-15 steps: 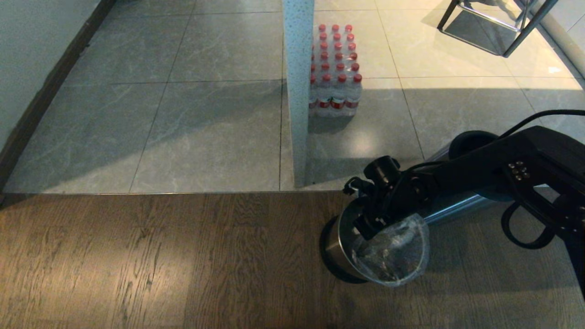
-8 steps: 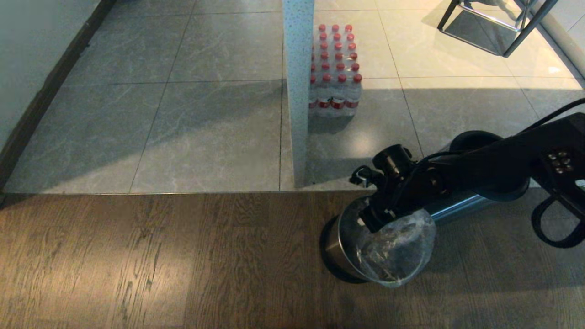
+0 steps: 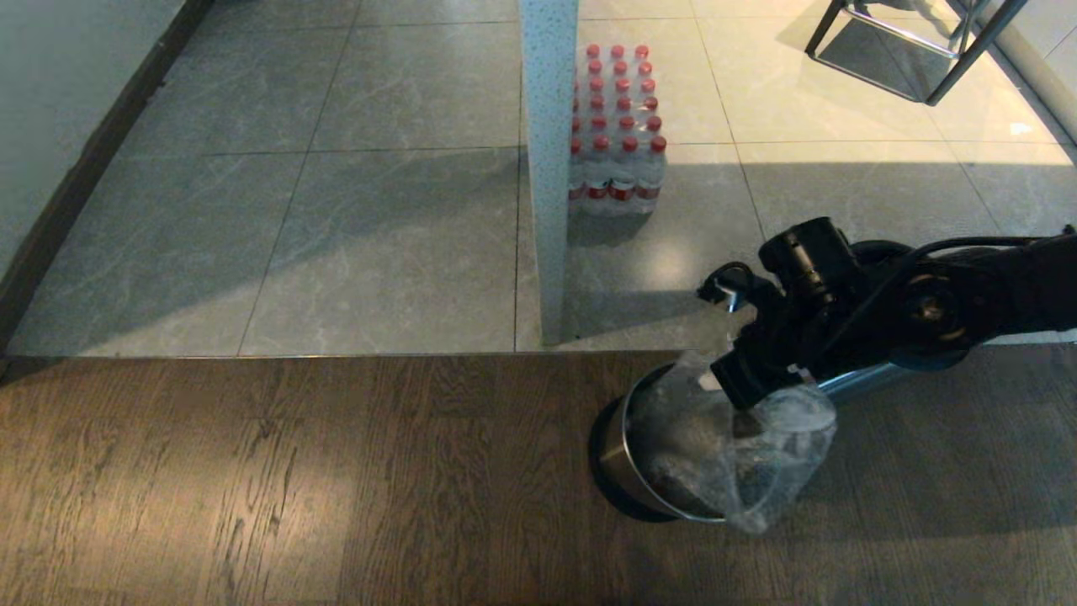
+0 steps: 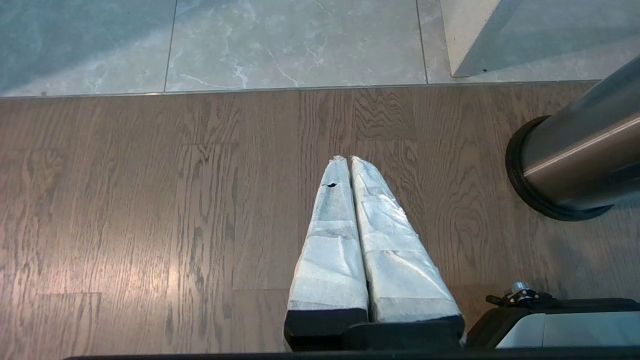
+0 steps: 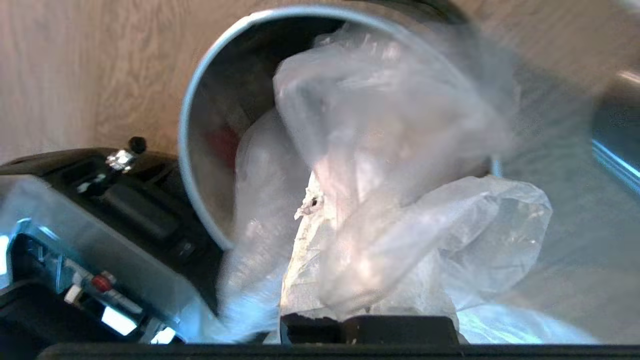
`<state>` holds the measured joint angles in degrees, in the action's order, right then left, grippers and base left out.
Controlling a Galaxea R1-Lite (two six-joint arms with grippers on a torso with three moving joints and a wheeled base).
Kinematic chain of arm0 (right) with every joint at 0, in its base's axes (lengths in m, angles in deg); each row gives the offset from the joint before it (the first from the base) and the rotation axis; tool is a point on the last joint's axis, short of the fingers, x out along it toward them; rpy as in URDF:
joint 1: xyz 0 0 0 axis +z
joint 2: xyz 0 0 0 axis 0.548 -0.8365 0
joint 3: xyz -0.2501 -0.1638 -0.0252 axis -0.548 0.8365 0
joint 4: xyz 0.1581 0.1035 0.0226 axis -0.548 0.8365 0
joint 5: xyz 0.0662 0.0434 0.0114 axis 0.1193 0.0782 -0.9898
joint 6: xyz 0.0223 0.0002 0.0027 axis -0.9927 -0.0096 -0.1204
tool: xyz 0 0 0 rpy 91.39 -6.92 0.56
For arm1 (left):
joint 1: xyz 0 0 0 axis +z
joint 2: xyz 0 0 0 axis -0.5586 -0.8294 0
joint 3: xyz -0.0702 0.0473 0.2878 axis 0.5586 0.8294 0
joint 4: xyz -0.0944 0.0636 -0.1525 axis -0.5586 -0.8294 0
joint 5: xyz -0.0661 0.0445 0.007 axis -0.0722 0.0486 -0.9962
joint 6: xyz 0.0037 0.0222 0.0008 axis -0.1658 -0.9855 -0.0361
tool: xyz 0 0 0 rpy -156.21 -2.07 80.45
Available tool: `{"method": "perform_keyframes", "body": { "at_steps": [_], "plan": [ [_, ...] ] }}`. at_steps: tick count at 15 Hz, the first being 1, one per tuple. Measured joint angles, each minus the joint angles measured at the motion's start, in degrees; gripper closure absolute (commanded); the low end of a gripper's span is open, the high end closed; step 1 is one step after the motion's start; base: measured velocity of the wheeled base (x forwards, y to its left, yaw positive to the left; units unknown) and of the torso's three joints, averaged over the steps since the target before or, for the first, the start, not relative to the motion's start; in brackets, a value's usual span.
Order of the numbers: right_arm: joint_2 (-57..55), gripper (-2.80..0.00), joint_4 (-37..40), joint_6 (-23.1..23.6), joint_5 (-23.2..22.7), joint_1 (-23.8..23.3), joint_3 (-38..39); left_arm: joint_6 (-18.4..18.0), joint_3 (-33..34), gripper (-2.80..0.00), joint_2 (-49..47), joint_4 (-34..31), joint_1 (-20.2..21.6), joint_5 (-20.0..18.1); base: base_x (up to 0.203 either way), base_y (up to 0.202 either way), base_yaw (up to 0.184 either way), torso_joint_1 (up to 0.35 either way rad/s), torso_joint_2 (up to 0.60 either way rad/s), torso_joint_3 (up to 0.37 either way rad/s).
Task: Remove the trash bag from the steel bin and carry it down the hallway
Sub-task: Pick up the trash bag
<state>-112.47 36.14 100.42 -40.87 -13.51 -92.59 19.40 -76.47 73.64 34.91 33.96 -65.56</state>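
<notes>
The steel bin [image 3: 618,454] stands on the dark wood floor at the right, close to the tile edge; its side also shows in the left wrist view as the steel bin [image 4: 575,160]. The clear, crinkled trash bag [image 3: 757,454] bulges up out of its mouth and hangs over the near rim. My right gripper [image 3: 740,394] is above the bin's far right rim, shut on the bag's top. In the right wrist view the trash bag [image 5: 400,150] drapes over my right gripper [image 5: 320,205], with the steel bin's rim [image 5: 192,100] behind. My left gripper [image 4: 348,161] hangs shut and empty over the wood floor.
The hallway's grey marbled tiles [image 3: 379,210] begin just beyond the wood floor. A pale partition [image 3: 549,126] stands ahead with a shrink-wrapped pack of red-capped bottles [image 3: 618,126] beside it. Chair legs [image 3: 909,50] are at the far right, and a wall with a dark baseboard [image 3: 84,168] on the left.
My right arm has lifted and drawn back to the right, pulling the bag's top up and out of the bin mouth. The bin has stayed put.
</notes>
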Motion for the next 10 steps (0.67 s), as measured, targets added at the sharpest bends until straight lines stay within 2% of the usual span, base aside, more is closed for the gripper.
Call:
{"method": "perform_keyframes", "body": {
  "at_steps": [5, 10],
  "plan": [
    [11.22, 0.0, 0.04, -1.61, 0.04, -0.46, 6.38, 0.0, 0.0, 0.0, 0.0, 0.0, 0.0, 0.05, 0.0, 0.0, 0.0, 0.0, 0.0, 0.0],
    [22.51, 0.0, 0.77, -3.47, 0.1, -0.51, 7.87, 0.0, 0.0, 0.0, 0.0, 0.0, 0.0, 0.03, 0.0, 0.0, 0.0, 0.0, 0.0, 0.0]
  ]
}}
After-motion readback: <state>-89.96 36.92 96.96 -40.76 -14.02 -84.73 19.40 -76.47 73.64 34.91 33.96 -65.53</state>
